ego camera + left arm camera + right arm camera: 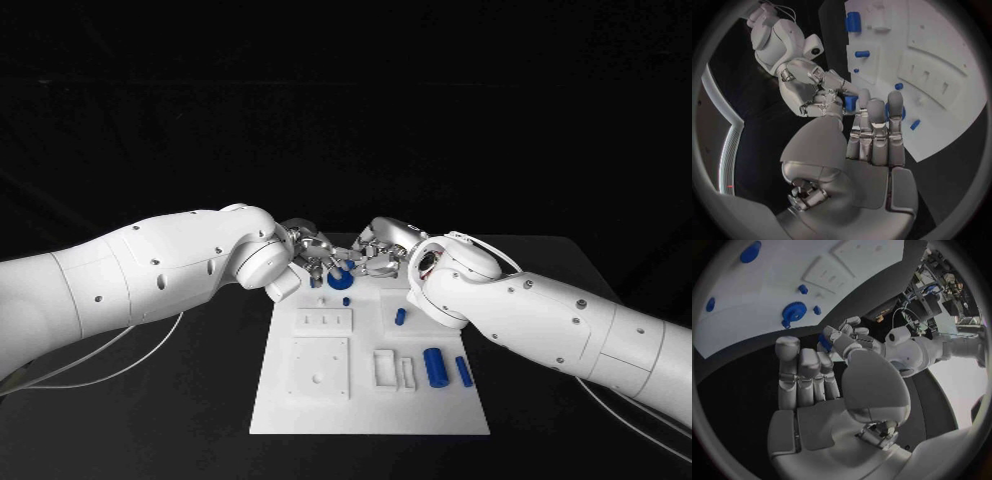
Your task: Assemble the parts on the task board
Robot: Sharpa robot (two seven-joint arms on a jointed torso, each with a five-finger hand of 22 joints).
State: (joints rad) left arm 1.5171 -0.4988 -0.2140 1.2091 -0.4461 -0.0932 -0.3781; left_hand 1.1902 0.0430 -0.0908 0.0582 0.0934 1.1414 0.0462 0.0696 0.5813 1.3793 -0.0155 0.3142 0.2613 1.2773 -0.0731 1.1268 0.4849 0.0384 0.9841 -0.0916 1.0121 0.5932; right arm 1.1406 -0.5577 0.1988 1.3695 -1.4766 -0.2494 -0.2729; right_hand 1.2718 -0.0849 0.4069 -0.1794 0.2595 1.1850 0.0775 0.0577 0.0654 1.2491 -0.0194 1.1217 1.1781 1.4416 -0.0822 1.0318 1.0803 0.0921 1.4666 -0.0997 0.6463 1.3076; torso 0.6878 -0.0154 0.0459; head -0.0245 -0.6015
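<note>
While both hands meet at far edge of task board (pixel 289 420), left hand (pixel 306 252) and right hand (pixel 378 250) sit close together, almost touching. Small blue part (pixel 849 102) pinched in right hand's fingertips; left hand's fingers (pixel 877 131) straight, pressed together, holding nothing. Blue gear (pixel 340 281) lies on board just near of hands. Blue cylinders (pixel 437 366) at board's right near area.

Both robot hands, left (pixel 306 250) and right (pixel 378 255), crowd the far edge of the task board (pixel 371 415), close around a blue gear (pixel 339 282); the board's near half lies unobstructed.
</note>
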